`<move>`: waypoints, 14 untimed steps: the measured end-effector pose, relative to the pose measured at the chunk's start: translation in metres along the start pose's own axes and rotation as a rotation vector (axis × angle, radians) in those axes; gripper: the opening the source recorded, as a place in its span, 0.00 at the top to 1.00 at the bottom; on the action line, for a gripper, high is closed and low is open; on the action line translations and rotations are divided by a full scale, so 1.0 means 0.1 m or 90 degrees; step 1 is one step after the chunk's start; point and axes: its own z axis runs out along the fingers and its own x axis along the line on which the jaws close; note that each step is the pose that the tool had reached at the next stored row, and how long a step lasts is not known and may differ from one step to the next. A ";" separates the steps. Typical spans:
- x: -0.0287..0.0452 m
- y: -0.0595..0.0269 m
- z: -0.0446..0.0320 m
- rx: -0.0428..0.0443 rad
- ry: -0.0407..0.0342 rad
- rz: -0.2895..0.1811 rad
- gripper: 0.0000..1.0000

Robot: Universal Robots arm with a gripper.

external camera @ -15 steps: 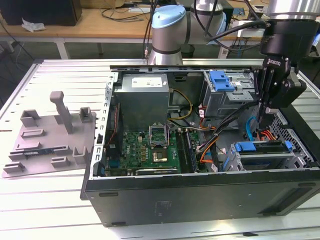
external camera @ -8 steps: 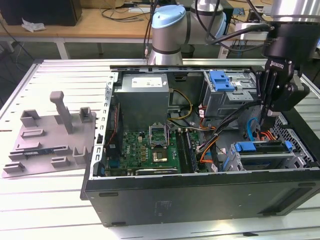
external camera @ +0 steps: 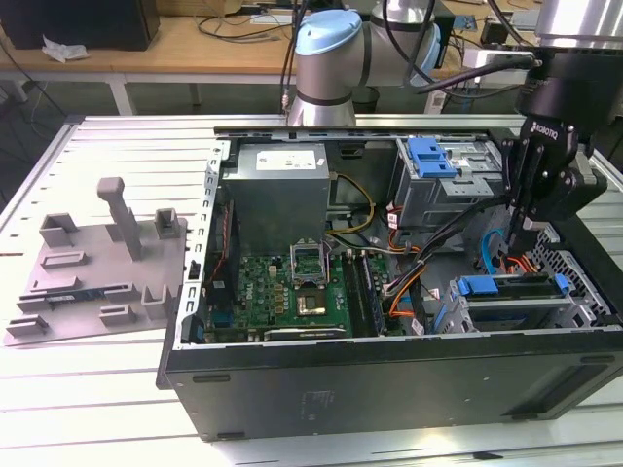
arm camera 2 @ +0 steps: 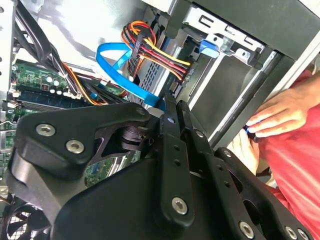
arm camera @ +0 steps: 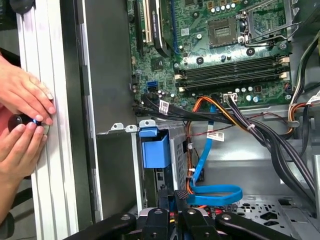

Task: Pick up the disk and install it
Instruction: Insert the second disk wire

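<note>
1 black 2-finger gripper (external camera: 526, 232) hangs fingertips-down inside the open black metal computer case (external camera: 389, 375), at the right of the exterior view. Its jaws stand closed or very nearly so, and something thin is most likely held between them.

The flat silver disk in its blue plastic bracket (external camera: 501, 289) lies at the lower right of the exterior view. It appears to sit already in the grey metal drive bay just below the fingertips, though whether it is fully seated cannot be told. A looped blue flat data cable (arm camera: 215, 192) and a bundle of orange, red and yellow power wires (arm camera 2: 160, 55) lie close beside the fingertips. The green motherboard (external camera: 292, 287) occupies the case floor at centre. The grey moulded plastic tray with an upright post (external camera: 102, 258) rests on the table, well apart at the left.

Judged from this layout, the step in hand is seating the disk. Done well, it calls for pressure on the blue bracket only, in line with the bay. The fingertips should stay off the cable loop and wires. In the first wrist view, 2 hands of a person (arm camera: 25, 100) rest just outside the case wall, so slow motion is prudent.
</note>
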 end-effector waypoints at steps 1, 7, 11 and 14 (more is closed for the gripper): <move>0.007 -0.002 0.003 -0.0001 -0.0022 -0.001 0.84; 0.051 -0.009 0.018 0.0013 -0.0141 -0.008 0.84; 0.076 -0.012 0.026 0.0030 -0.0195 -0.013 0.84; 0.092 -0.014 0.032 0.0041 -0.0230 -0.016 0.84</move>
